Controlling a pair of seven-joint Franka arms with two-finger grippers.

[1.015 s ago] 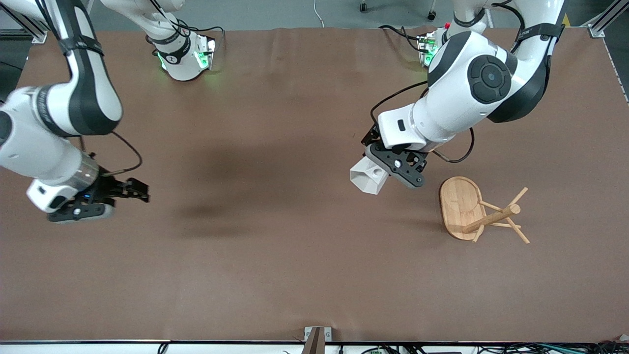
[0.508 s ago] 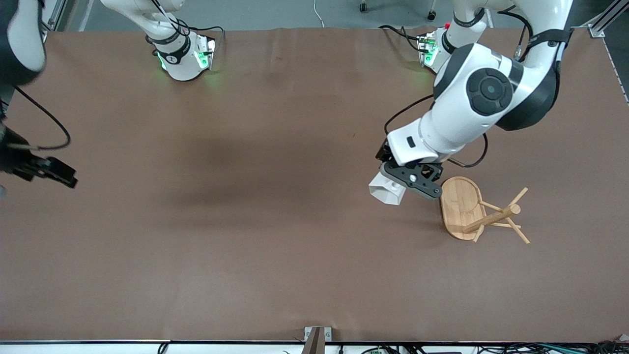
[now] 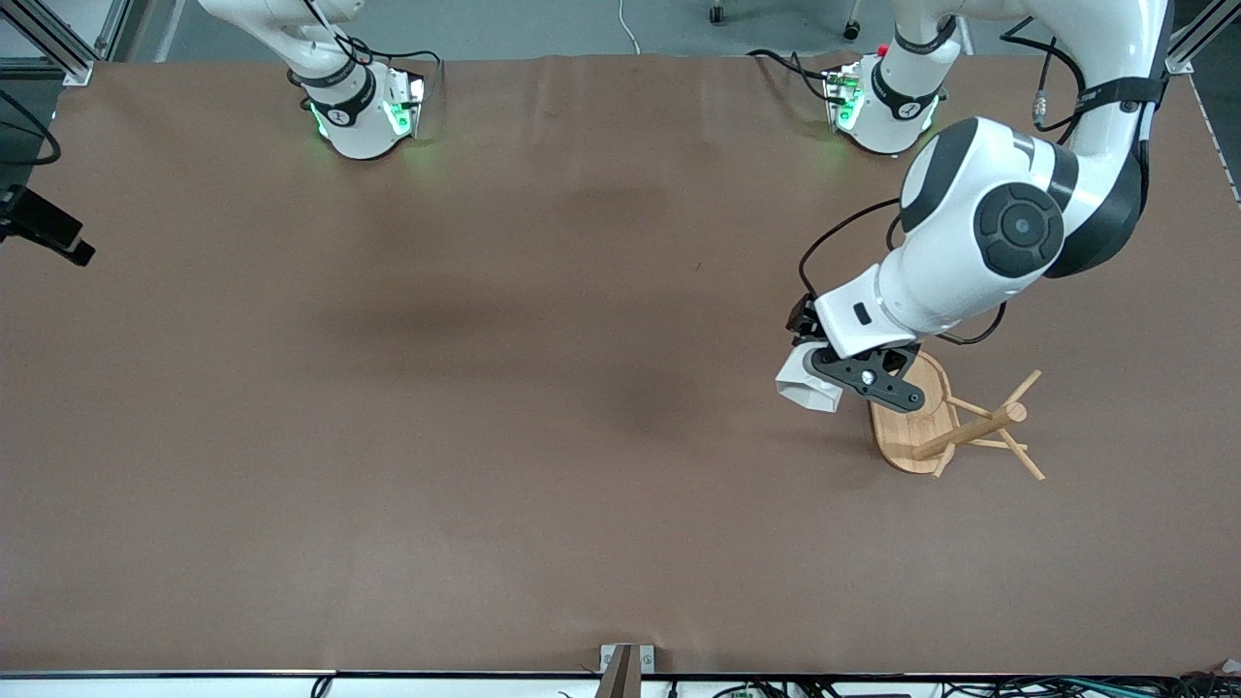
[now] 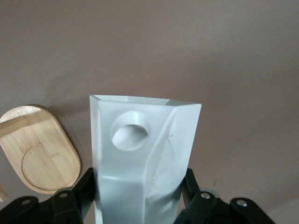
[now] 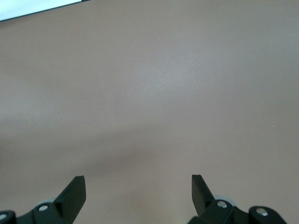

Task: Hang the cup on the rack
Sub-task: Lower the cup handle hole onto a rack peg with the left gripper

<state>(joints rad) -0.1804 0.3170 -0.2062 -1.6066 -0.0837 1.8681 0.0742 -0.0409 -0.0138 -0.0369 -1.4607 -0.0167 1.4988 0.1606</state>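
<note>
The white faceted cup [image 3: 805, 386] hangs in the air with my left gripper [image 3: 858, 373] shut on it. It is over the table right beside the rack's oval base [image 3: 906, 427], on the side toward the right arm's end. In the left wrist view the cup [image 4: 140, 149] fills the gap between the black fingers [image 4: 84, 186], its round hole [image 4: 131, 132] facing the camera, and the bamboo base [image 4: 39, 154] lies beside it. The rack's post [image 3: 970, 429] and thin pegs stand free. My right gripper [image 5: 138, 179] is open over bare table at the right arm's end.
Brown table mat [image 3: 543, 436] all around the rack. The right arm's dark hand [image 3: 44, 228] shows only at the view's edge. Both arm bases [image 3: 364, 107] stand along the table's edge farthest from the front camera.
My left arm has carried the cup toward the rack, from well clear of the base to right beside it. The right arm has pulled away to the edge of the front view.
</note>
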